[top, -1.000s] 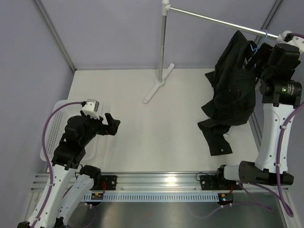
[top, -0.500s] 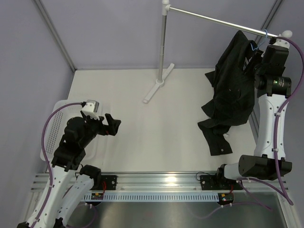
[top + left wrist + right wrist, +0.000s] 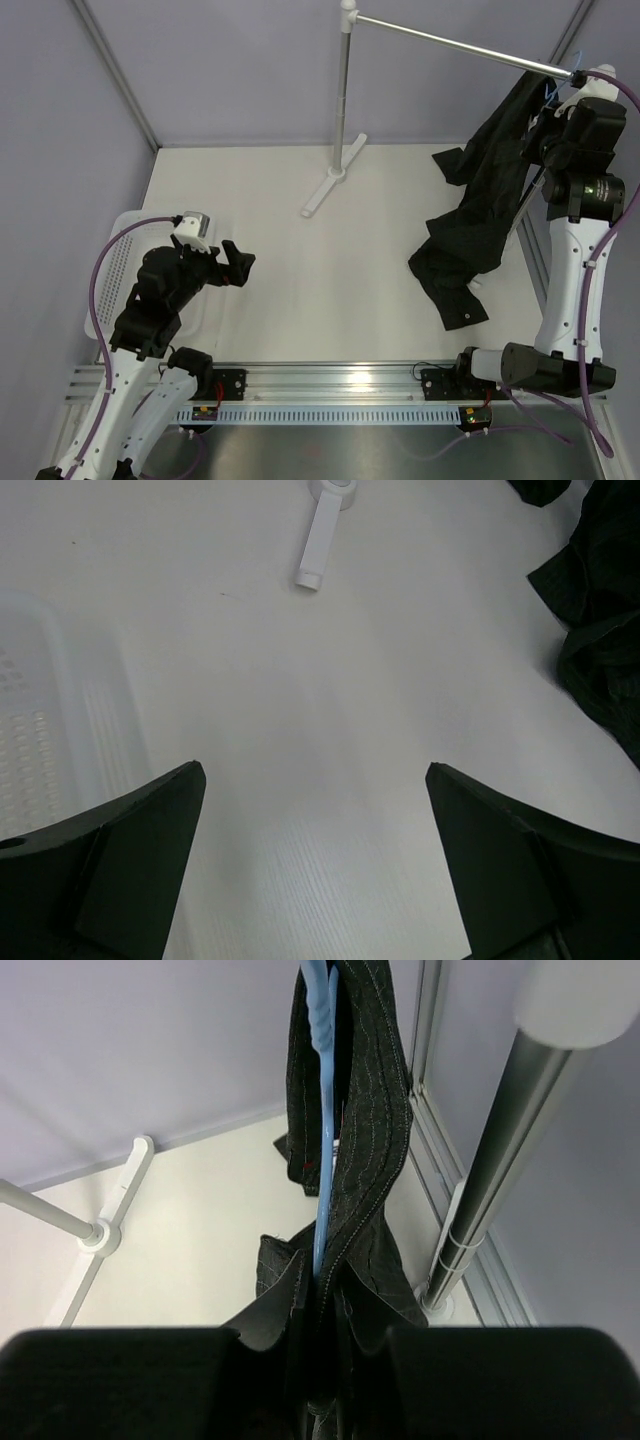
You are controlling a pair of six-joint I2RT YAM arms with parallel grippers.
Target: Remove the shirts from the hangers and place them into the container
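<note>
The right gripper (image 3: 315,1360) is clamped on the black pinstriped long-sleeved shirt (image 3: 372,1110) beside its thin light-blue wire hanger (image 3: 322,1150), probably to pull it free of the silver metal rail (image 3: 500,1160). The overhead view shows the shirt's tail pooled on the white table (image 3: 330,270), well apart from the white perforated plastic basket (image 3: 112,262), near which the left gripper (image 3: 315,860) hovers wide open.

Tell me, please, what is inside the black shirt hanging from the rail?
A light-blue wire hanger shows between the folds of the shirt below the rail. Its lower part is covered by cloth, so how it sits inside cannot be seen.
</note>
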